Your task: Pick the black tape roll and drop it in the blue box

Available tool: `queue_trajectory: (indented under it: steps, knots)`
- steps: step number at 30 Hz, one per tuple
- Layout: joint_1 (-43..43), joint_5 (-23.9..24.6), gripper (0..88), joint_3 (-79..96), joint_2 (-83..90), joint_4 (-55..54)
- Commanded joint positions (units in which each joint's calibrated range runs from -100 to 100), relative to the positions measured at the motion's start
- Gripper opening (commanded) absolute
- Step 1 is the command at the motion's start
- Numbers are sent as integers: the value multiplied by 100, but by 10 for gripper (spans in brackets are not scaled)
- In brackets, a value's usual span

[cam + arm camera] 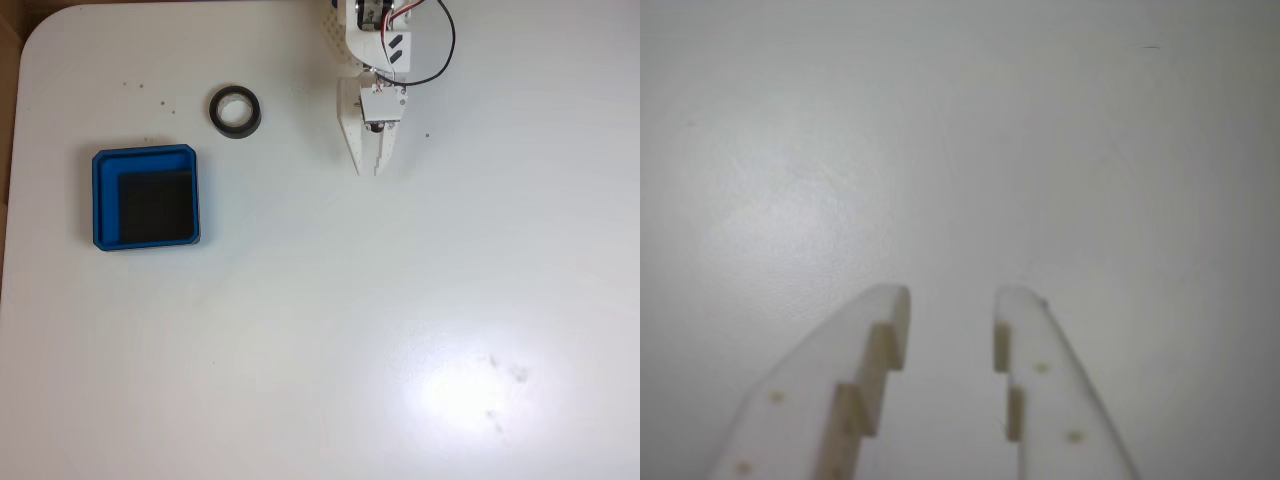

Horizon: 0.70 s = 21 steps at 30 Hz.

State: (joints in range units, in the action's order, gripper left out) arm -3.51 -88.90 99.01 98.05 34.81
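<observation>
The black tape roll lies flat on the white table in the fixed view, its pale core facing up, just above and to the right of the blue box. The box is a shallow blue tray with a black floor and nothing inside. My white gripper hangs at the top centre, well to the right of the roll, pointing down the picture. In the wrist view my gripper is open by a narrow gap, with only bare table between the fingers.
The white table stretches wide below and to the right of the arm. Red and black wires loop beside the arm at the top. A few small dark specks dot the table near the roll.
</observation>
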Motion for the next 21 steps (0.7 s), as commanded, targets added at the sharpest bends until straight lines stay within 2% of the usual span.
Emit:
queue_trajectory:
  steps: [1,21]
  knots:
    - [-25,-15,21,72,53,-57]
    - [-113,-6,17,54,53,-57]
